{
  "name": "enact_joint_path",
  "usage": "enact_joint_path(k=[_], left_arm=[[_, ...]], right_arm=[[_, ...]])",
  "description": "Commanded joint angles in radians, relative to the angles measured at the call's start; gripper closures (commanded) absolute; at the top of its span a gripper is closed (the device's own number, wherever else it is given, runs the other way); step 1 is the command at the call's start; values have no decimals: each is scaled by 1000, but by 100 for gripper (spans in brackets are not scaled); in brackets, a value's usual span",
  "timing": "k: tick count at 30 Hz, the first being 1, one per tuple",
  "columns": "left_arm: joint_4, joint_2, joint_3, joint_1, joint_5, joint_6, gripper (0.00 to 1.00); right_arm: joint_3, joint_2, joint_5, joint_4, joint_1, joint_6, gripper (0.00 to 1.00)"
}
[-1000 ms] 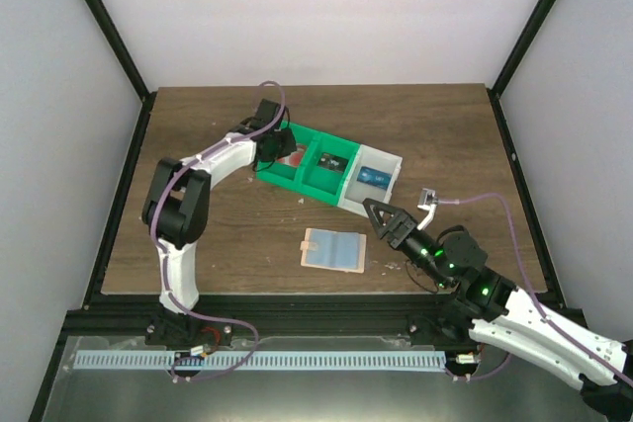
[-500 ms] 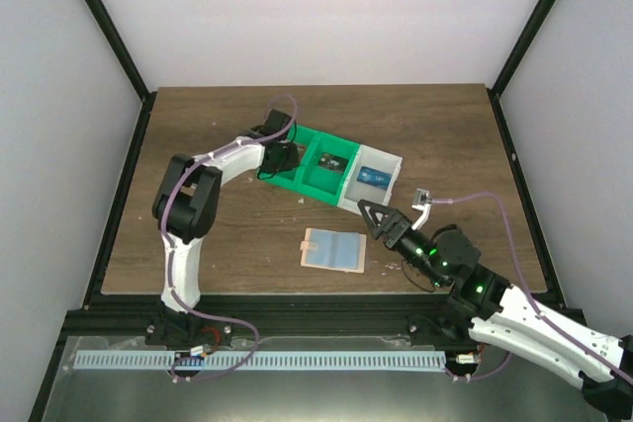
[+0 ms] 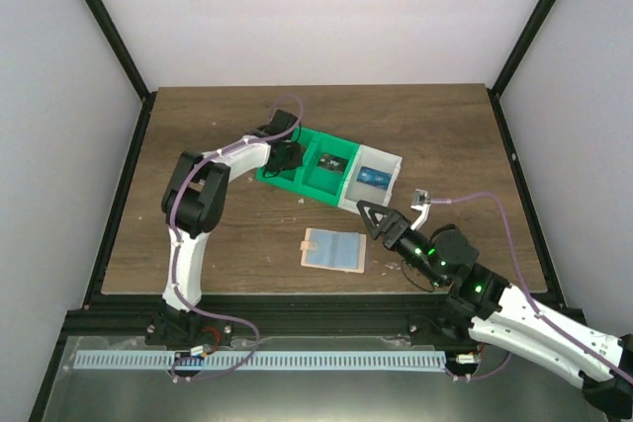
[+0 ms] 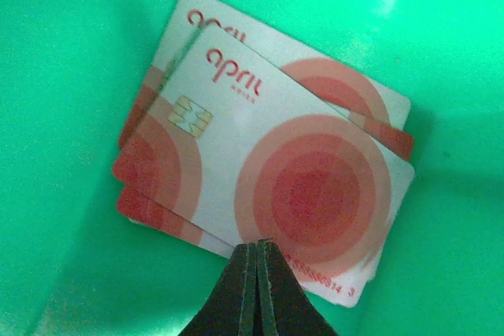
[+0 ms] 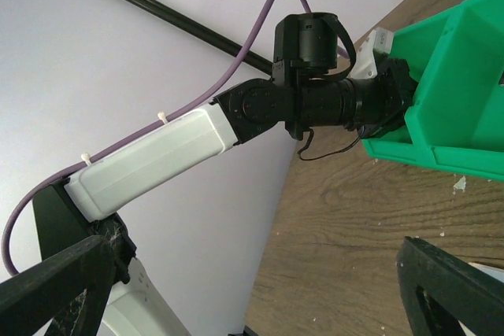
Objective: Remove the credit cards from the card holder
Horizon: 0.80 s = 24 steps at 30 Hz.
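Observation:
The card holder (image 3: 333, 249) lies open and flat on the wooden table, pale blue inside with a tan edge. My left gripper (image 3: 286, 159) reaches down into the leftmost green bin (image 3: 272, 175). In the left wrist view its jaws (image 4: 257, 246) are shut with nothing between them. Their tip is at the near edge of a stack of white credit cards with red circles (image 4: 276, 163) on the bin floor. My right gripper (image 3: 374, 216) hangs open just right of the card holder, holding nothing. Its two fingers sit far apart at the bottom corners of the right wrist view (image 5: 260, 289).
The row of bins stands behind the card holder: two green ones and a white one (image 3: 381, 167) at the right end. A dark card (image 3: 331, 160) lies in the middle bin and a blue card (image 3: 372, 177) in the white one. The left arm (image 5: 315, 100) spans the table's left side.
The left gripper has shifted lower into the leftmost green bin, its elbow following. The right gripper has moved slightly left toward the card holder, still open.

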Motion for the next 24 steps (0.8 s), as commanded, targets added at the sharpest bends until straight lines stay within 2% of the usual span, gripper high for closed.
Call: enact_joint_path(k=[1,9,16,20,24], left_arm=[[41,33,28,-3,-83,20,100],[120,-8,5,-11,-78,43,100],[138,-172,-100,-22,-54,24,98],[165,-331,-208,-22,-15,-4,88],[196,-501,-305,-23,33,-20,65]], right_arm=[[4,-1,19,16,4,-8,0],[9,-5,25,4,4,-19,0],[12,-11,7,-15,4,-23,0],[12,-19,4,-83,4,-33,0],[49,-34,41,-198,3,-96,0]])
